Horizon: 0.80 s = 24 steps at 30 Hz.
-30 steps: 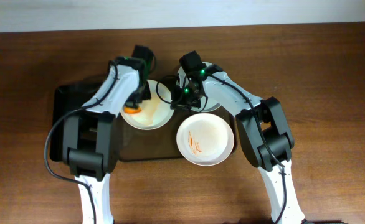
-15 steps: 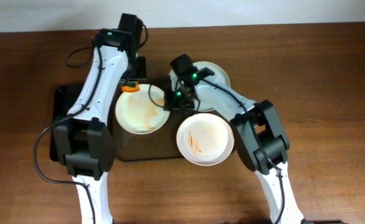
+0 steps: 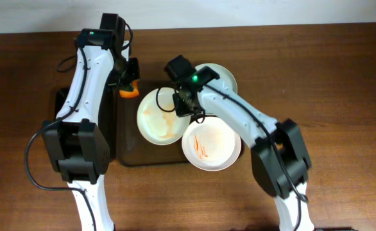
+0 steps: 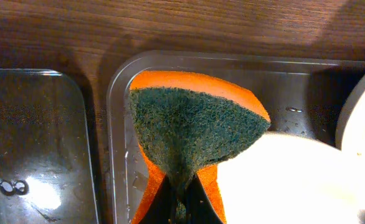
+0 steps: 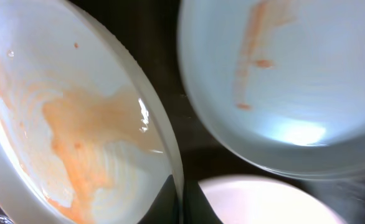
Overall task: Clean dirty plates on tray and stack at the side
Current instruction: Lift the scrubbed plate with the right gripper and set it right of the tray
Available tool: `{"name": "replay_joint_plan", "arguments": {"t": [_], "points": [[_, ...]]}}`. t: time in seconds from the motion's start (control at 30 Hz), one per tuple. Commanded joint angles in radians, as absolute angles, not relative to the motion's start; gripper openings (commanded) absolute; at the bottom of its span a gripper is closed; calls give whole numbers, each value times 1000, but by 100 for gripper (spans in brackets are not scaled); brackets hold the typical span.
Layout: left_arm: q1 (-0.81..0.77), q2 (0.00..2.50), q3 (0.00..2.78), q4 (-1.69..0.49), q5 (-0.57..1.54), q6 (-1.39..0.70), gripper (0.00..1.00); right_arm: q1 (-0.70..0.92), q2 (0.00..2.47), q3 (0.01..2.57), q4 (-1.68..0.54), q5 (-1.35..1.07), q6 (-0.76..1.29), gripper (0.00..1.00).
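Note:
Two white plates lie on the brown-olive tray [image 3: 127, 153], and my right gripper holds a third up off it. The left plate [image 3: 157, 119] is smeared with orange sauce. The front plate [image 3: 213, 144] has thin orange streaks. The back plate [image 3: 221, 76] is partly hidden by my right arm. My right gripper [image 3: 183, 108] is shut on the smeared plate's right rim, as the right wrist view shows [image 5: 181, 208], with the smeared face [image 5: 76, 137] to the left. My left gripper [image 3: 129, 82] is shut on an orange sponge [image 3: 129, 91] with a green scouring face [image 4: 192, 127], over the tray's back left corner, off the plate.
A smaller black tray [image 3: 63, 109] lies against the big tray's left side and also shows in the left wrist view [image 4: 33, 137]. The big tray's rim [image 4: 115, 124] is wet. Bare brown table lies to the right and in front.
My left gripper has lifted the sponge off the smeared plate and moved back and to the left. The smeared plate has shifted to the right with my right gripper on its rim.

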<state>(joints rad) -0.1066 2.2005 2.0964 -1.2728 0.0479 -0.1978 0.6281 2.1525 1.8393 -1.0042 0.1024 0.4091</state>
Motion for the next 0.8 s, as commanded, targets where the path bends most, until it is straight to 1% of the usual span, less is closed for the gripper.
{"name": "replay_joint_plan", "arguments": {"t": [0.0,0.27,0.47,0.57,0.77], "points": [[-107,2195,2113,-1274,86,-162,0,731,2074,1858,-1057,503,390,4],[-95,2195,2112,-1282,87,-162,0,921,2074,1857,-1097,984,432,4],[-61,2195,2112,-1293,99,-163,0,1018,2072,1858,-1108,1185,458,4],[-37,2195,2112,-1295,147,-163,0,1047,2072,1858,-1103,1259,462,4],[-24,2195,2112,-1287,146,-163,0,1048,2072,1858,-1093,1294,469,4]]}}
